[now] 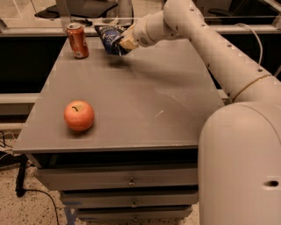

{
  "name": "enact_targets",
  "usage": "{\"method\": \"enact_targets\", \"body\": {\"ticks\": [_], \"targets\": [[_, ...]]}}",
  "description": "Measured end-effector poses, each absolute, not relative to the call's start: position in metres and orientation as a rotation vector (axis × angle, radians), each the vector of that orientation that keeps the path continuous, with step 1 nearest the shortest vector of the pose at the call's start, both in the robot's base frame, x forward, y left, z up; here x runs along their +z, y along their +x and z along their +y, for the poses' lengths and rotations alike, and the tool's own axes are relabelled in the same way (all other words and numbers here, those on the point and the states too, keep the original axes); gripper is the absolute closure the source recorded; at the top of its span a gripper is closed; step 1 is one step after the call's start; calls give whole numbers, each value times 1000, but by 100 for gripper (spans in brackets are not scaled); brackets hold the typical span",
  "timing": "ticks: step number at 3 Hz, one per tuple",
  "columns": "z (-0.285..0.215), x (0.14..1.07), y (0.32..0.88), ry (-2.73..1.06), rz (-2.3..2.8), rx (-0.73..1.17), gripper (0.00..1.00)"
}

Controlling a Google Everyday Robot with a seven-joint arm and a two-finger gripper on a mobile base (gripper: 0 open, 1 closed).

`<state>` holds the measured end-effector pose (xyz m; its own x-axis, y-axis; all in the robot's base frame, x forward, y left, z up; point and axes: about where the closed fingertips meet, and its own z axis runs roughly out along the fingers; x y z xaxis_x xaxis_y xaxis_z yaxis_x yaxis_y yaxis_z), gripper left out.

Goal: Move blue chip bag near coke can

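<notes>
Far left, down low: speckled floor, with a black cable trailing beside the cabinet. Above that, a grey matte surface, faintly scuffed, topping a stack of drawers with small metal pulls. On the near-left part of the surface, a round red apple, stem up, well apart from everything else. At the far-left corner, the coke can, upright, silver top showing, close to the back edge. Just right of the can, near but not touching it: the blue chip bag, crumpled, dark with white lettering, pinched from its right side by the end effector, clenched on the foil. Held a little off the surface, to judge by the dark shadow beneath. From there rightward, a thick white arm sloping down over the back-right corner to a large rounded white body filling the lower right. Behind the surface, a long pale ledge running across the room, with dark space below it and dim furniture beyond at top left. At upper right, a thin light cable looping down past the ledge. Warm, dim lighting throughout.
</notes>
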<state>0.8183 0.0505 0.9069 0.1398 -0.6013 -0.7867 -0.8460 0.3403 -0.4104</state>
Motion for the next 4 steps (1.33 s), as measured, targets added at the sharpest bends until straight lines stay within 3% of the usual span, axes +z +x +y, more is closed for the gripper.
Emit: {"method": "enact_targets", "body": {"ticks": [1, 4], "targets": [[65, 899, 827, -1353, 1564, 315, 82], [88, 888, 837, -1365, 1560, 360, 13]]}}
